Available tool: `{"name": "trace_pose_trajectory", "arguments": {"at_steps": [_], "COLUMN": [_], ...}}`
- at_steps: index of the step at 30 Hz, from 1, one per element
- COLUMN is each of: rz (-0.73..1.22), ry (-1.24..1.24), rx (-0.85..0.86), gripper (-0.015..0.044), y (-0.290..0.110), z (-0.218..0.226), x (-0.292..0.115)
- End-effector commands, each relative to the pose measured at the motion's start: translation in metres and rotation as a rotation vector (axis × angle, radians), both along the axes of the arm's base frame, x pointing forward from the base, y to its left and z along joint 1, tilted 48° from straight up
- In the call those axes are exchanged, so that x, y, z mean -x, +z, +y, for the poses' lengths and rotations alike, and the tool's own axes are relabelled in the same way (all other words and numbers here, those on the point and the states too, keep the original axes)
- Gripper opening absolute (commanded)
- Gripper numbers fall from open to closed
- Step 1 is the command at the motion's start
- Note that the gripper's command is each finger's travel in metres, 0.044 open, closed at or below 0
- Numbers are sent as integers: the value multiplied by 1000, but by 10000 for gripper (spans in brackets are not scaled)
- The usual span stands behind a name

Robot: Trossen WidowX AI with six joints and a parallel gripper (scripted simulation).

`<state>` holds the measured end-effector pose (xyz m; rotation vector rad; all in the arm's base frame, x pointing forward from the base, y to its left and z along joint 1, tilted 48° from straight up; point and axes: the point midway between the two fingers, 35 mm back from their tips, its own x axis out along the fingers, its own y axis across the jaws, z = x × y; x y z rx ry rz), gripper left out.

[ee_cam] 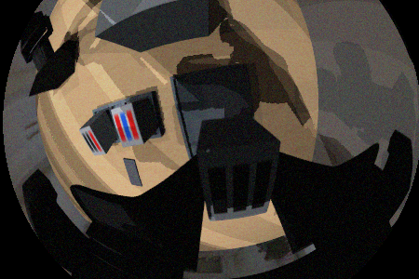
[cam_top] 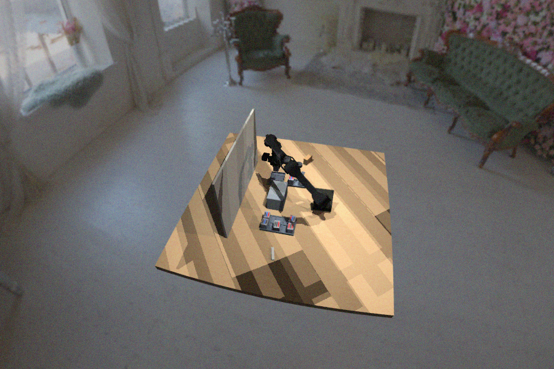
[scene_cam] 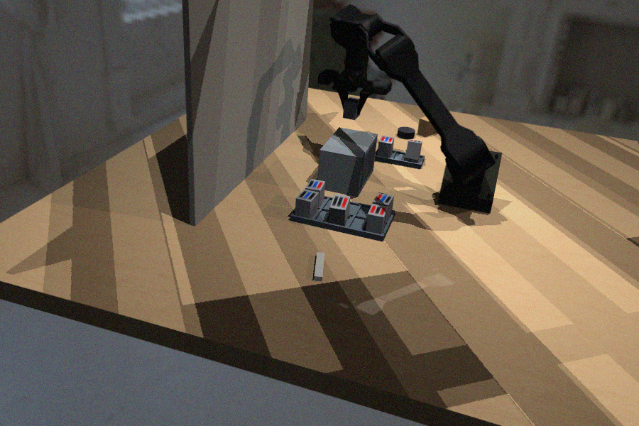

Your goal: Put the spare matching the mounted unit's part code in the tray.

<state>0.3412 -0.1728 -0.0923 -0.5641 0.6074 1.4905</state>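
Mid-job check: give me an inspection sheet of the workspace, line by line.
Surface: striped wooden table top with an upright grey panel.
Job's things: large grey mounted cube; near dark rack with five small coded blocks; far dark tray holding two blocks.
Clutter: white stick, black puck, small brown block.
Gripper: gripper raised behind the cube, shut on a small dark spare block.
Cables: nothing seen.
Surroundings: green armchair, green sofa, fireplace.

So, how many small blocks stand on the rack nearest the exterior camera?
5 blocks: two at the rack's left end, one in its middle, two at its right end.
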Motion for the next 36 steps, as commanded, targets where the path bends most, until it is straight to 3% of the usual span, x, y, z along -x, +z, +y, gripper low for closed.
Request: {"name": "trace_pose_trajectory", "arguments": {"at_steps": [1,36], "rz": [3,2], "ry": [-5,-5], "rx": [-4,-4], "gripper": [0,0], "y": [-2,-20], "z": [3,21], "x": [0,0]}}
